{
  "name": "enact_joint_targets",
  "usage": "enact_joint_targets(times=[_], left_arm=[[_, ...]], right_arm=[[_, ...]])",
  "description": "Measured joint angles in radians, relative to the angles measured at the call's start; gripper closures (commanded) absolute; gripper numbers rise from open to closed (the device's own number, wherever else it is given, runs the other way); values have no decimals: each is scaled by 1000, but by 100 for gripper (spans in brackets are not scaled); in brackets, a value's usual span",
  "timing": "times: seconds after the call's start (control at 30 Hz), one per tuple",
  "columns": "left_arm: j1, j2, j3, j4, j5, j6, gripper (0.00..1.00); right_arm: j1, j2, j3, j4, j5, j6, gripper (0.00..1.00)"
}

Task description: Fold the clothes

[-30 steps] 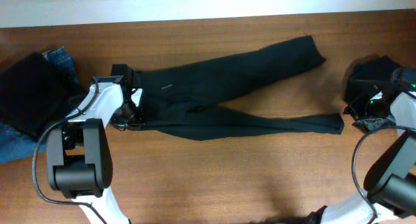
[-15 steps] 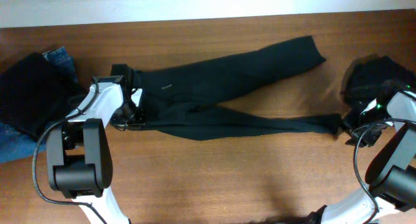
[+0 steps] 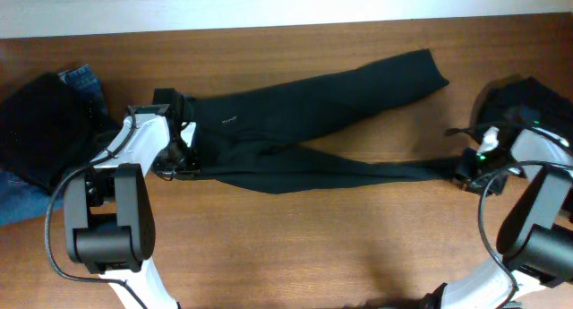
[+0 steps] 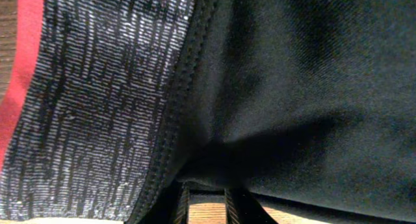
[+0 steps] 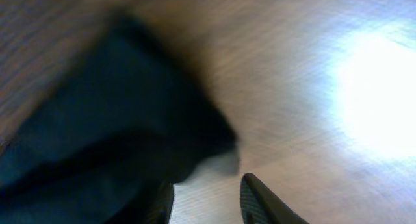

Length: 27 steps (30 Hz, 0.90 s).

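Long black trousers lie spread across the wooden table, waistband at the left and two legs running right. My left gripper is at the waistband. In the left wrist view its jaws stand close together, with black fabric puckered at their tips beside the grey waistband and red trim. My right gripper is at the hem of the nearer leg. In the blurred right wrist view it is open, with the black hem just beyond and to the left of its fingers.
A black garment lies on blue jeans at the left end of the table. Another dark garment sits at the right end, behind my right arm. The table's far edge meets a pale wall.
My right gripper has moved left and toward the table's front, from beside the dark garment to the nearer leg's hem. The left arm and the trousers have not moved.
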Motion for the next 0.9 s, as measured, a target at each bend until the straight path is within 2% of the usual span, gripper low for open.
enact_joint_targets(times=[0.27, 0.53, 0.57, 0.63, 0.73, 0.77, 0.9], left_arm=[[0, -1, 0, 24, -3, 0, 80], [1, -1, 0, 38, -3, 0, 80], [1, -1, 0, 38, -3, 0, 80], [1, -1, 0, 38, -3, 0, 80], [1, -1, 0, 39, -3, 0, 80], [1, -1, 0, 39, -3, 0, 80], [1, -1, 0, 50, -3, 0, 80]], right_arm=[[185, -8, -1, -4, 66, -193, 51], [289, -21, -1, -26, 296, -270, 47], [296, -21, -1, -27, 328, -272, 48], [306, -21, -1, -27, 383, -279, 59], [308, -21, -1, -27, 430, -288, 92], [308, -21, 0, -28, 441, -288, 96], [309, -21, 11, -34, 467, -286, 96]])
